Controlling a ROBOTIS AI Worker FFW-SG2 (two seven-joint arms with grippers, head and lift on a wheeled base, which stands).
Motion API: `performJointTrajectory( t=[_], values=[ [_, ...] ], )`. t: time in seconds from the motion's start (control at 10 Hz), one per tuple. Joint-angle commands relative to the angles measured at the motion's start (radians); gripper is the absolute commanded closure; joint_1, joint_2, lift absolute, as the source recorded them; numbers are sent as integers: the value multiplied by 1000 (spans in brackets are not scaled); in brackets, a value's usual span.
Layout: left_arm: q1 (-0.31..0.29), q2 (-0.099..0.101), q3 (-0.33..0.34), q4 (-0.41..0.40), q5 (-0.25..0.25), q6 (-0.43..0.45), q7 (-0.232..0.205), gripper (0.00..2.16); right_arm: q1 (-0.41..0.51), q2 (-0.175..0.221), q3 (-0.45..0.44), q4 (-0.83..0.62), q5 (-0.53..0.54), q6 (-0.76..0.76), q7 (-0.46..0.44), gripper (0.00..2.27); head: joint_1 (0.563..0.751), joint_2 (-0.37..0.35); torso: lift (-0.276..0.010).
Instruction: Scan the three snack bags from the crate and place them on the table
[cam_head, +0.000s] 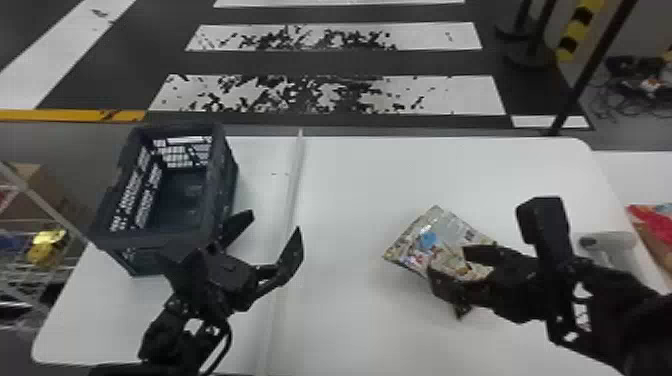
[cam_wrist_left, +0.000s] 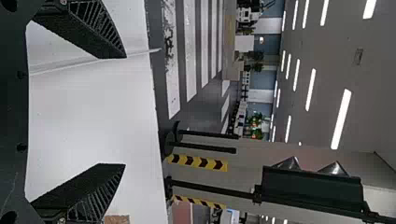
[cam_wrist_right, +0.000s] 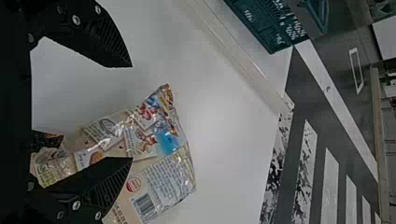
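Observation:
Over the snack bag, my right gripper stands open above the table. The light, colourfully printed bag lies flat with its barcode side up, partly behind one finger of the right gripper in the right wrist view. A small dark patterned piece shows at the bag's near end; I cannot tell what it belongs to. My left gripper is open and holds nothing, just right of the dark blue crate. In the left wrist view, the left gripper has its fingers wide apart.
A white handheld scanner stands near the table's right side, partly behind the right arm. A raised pale strip crosses the white table beside the crate. Red packaging lies at the right edge, and a dark pole rises beyond the table.

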Motion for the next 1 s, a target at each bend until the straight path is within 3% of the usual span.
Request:
performJointTrajectory(
  t=[0.0, 0.1, 0.9],
  values=[
    [2, 0, 0, -1, 2, -5, 0, 36, -15, 15, -53, -1, -31, -1, 21, 1274, 695, 70, -62],
    [2, 0, 0, -1, 2, -2, 0, 36, -18, 34, -72, 4, -22, 12, 18, 2260, 695, 61, -62],
    [2, -1, -9, 3, -1, -2, 0, 36, -40, 42, -50, 259, 108, -93, 49, 2263, 695, -15, -62]
  ],
)
